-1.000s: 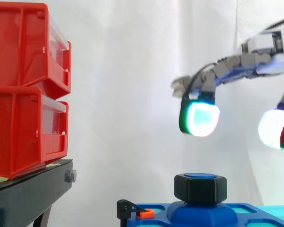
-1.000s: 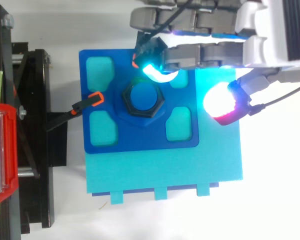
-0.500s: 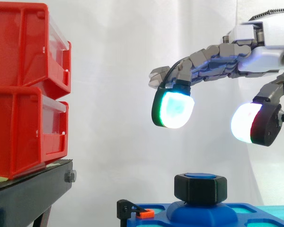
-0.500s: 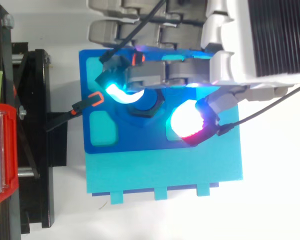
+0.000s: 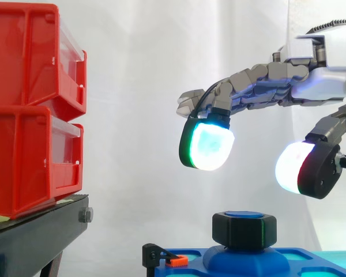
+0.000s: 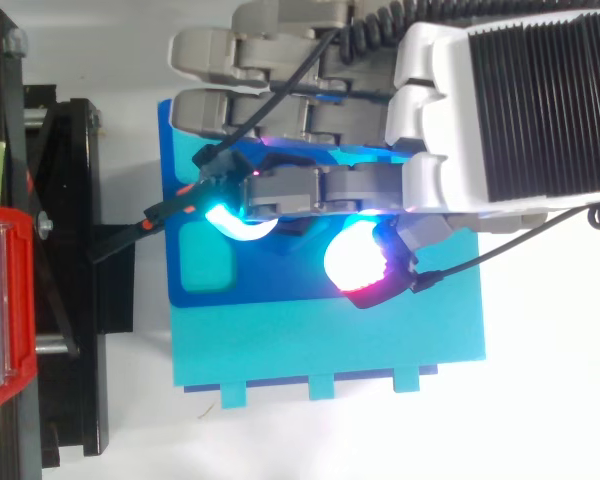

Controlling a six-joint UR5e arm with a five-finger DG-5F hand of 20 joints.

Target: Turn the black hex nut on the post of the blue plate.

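A: What is set behind the work?

B: A white curtain (image 5: 150,69) is hung across the back, and a cyan base (image 6: 330,345) is laid on the pale surface.

A: What is met first, nearest the side camera?

B: The blue plate (image 6: 250,290) is carried on that base. The black hex nut (image 5: 244,229) is seated on the post (image 5: 244,214) at the plate's middle, whose blue top is seen just above it. A black clip with an orange tip (image 5: 172,259) is fixed at the plate's left edge.

A: And the hand?

B: The hand (image 5: 320,81) is held above the nut, clear of it. Its fingers are kept gently bent and spread from the thumb, and nothing is gripped. A cyan-green fingertip pad (image 5: 206,145) is hung above and left of the nut, the white thumb pad (image 5: 291,167) above and right.

A: Farther off?

B: Two red bins (image 5: 29,109) are stacked on a black stand (image 5: 34,236) at the left, well apart from the plate.
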